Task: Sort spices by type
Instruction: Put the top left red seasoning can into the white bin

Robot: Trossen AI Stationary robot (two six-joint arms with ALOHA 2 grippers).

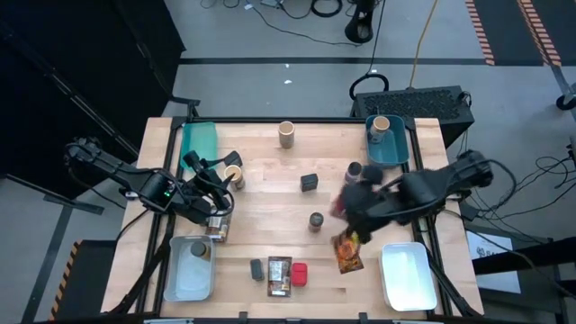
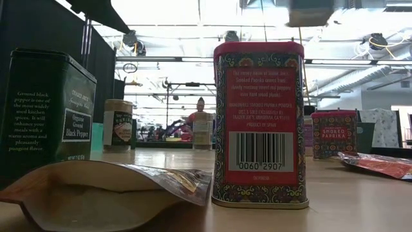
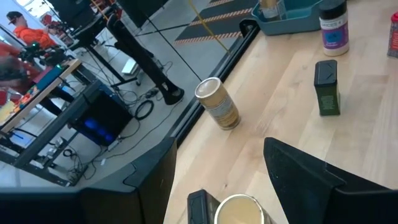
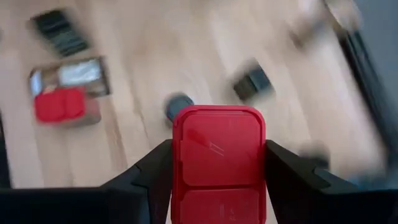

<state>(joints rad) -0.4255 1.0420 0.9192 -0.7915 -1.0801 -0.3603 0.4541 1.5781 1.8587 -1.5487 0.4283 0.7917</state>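
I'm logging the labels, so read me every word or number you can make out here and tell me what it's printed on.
"Organic Ground Black Pepper": dark green tin, low view.
"0060 2907", under a barcode: red tin, low view.
"SMOKED PAPRIKA": second red tin farther back.
Small print on both near tins: partly readable, such as "PRODUCT OF SPAIN" on the red one.
The tan cylinder's label and the white-capped jar in the left wrist view: too small to read.
Red tin in the right claw: no text visible.

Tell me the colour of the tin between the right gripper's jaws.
Red: a squarish red tin with a plain glossy lid, clearest in the right wrist view.
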